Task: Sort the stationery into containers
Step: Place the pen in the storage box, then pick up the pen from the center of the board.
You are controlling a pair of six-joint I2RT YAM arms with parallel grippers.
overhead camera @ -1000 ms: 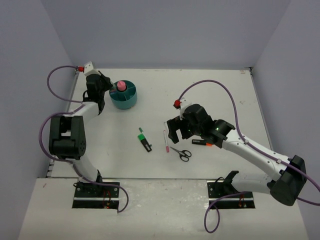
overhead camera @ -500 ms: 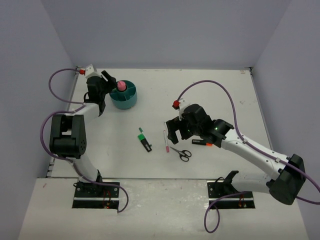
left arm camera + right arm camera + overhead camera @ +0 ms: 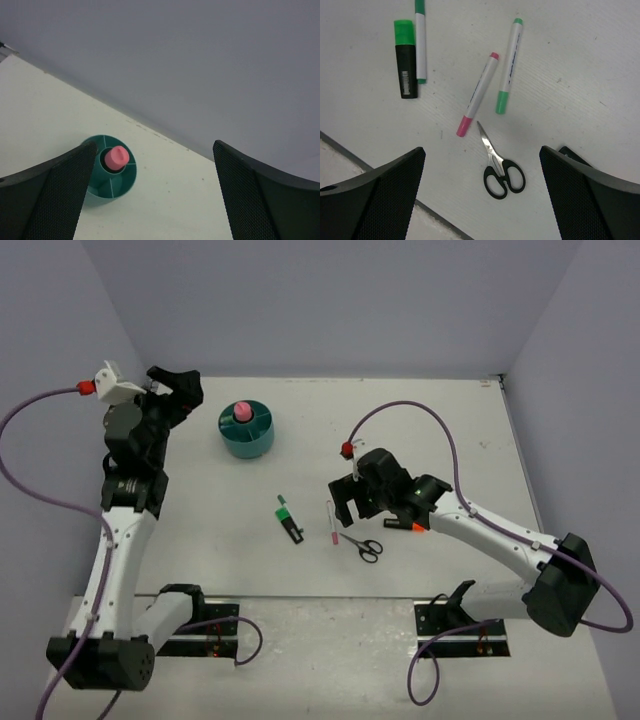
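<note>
Far-left corner of the table: left end effector (image 3: 178, 388) hangs raised off the surface, jaws wide apart, holding nothing and touching nothing. Just right of it stands the teal organizer (image 3: 247, 446), with the pink roll (image 3: 241, 411) in its central cup, so that item looks sorted. Mid table, toward the near edge, lie a black-and-green highlighter (image 3: 405, 59) and a white pen (image 3: 420, 40) side by side, then a pink-tipped pen (image 3: 478, 95), a green-tipped pen (image 3: 508, 65) and the scissors (image 3: 499, 170). Right end effector (image 3: 352, 502) hovers over this cluster, jaws fully apart, empty, no contact. Step in hand is probably picking the next loose item. Next move likely calls for lowering it and lining the jaws across one pen, clear of the neighbours.
</note>
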